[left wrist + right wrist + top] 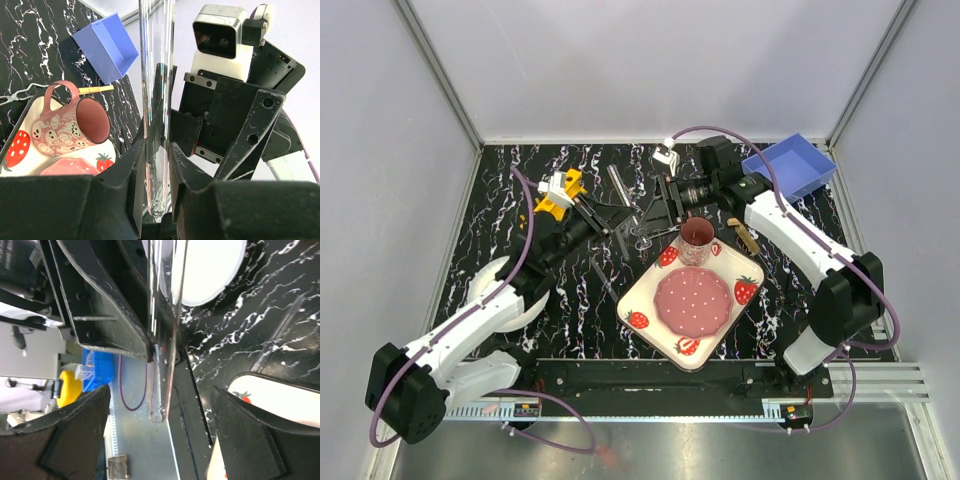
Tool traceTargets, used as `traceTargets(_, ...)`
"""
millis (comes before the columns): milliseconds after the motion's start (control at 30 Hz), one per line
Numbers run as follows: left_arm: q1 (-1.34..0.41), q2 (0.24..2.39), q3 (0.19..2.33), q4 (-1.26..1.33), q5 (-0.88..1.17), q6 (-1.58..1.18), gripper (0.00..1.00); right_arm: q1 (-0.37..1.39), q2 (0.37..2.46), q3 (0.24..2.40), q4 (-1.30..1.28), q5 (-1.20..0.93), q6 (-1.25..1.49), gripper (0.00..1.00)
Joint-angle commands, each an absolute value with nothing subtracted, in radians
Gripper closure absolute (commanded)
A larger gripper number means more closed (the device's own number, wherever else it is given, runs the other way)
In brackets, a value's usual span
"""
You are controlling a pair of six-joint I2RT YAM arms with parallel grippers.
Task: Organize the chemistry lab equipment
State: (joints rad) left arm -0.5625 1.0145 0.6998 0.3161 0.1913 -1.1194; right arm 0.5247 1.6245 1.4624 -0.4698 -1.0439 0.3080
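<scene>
Tube held between two facing robot claws over a black marbled table (500, 170).
Left claw (157, 142) pinched a thin clear tube (156, 75) between its fingers, with the tube's rounded end sticking out free past the grip. The right claw (161, 390) faced it with fingers spread wide, and the tube sat in the gap, touched by neither. It looked like a handover (a reading, not something shown). If the left claw let go before the right one pressed shut, the tube could drop onto the table or hit the pink mug (697, 240) and strawberry tray (650, 300) just beside the claws. If both claws squeezed and pulled out of line, the thin wall could crack. The yellow rack (560, 195) sat off to the left claw's left, so a carry likely remained.
</scene>
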Motion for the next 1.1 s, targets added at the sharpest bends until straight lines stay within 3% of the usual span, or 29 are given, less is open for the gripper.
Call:
traceTargets(0,-0.595,1.017,0.726,0.374,0.104,-1.109,0.81,0.545,1.621,1.43,-0.324,-1.112,0.44,0.17)
traceTargets(133,-0.615,1.022,0.735,0.376,0.081,-1.103,0.81,0.554,1.629,1.394,-0.27,-1.118,0.483,0.27)
traceTargets(233,-0.624,1.023,0.736,0.376,0.072,-1.101,0.81,0.555,1.626,1.391,-0.261,-1.12,0.488,0.41)
traceTargets(267,-0.626,1.023,0.735,0.377,0.074,-1.1,0.81,0.555,1.625,1.391,-0.262,-1.118,0.486,0.47)
traceTargets(300,-0.629,1.023,0.733,0.377,0.075,-1.1,0.81,0.555,1.623,1.391,-0.261,-1.118,0.486,0.62)
traceTargets(433,-0.63,1.02,0.732,0.373,0.09,-1.092,0.79,0.555,1.608,1.375,-0.262,-1.112,0.469,0.81)
traceTargets(467,-0.63,1.019,0.732,0.37,0.094,-1.089,0.77,0.555,1.606,1.37,-0.262,-1.114,0.468,0.83)
traceTargets(600,-0.629,0.999,0.727,0.357,0.113,-1.083,0.55,0.555,1.585,1.345,-0.261,-1.121,0.446,0.86)
traceTargets(633,-0.629,0.979,0.726,0.348,0.114,-1.069,0.4,0.555,1.575,1.338,-0.262,-1.124,0.439,0.87)
traceTargets(733,-0.614,0.93,0.738,0.275,0.112,-1.03,0.1,0.554,1.548,1.321,-0.276,-1.129,0.402,0.87)
traceTargets(767,-0.603,0.922,0.752,0.226,0.139,-1.02,0.05,0.555,1.54,1.319,-0.285,-1.126,0.367,0.87)
traceTargets(833,-0.543,0.905,0.77,0.146,0.228,-1.003,0.01,0.554,1.522,1.313,-0.319,-1.126,0.31,0.87)
traceTargets(1067,-0.339,0.956,0.874,0.002,0.6,-0.976,0.01,0.564,1.49,1.315,-0.436,-1.117,0.135,0.85)
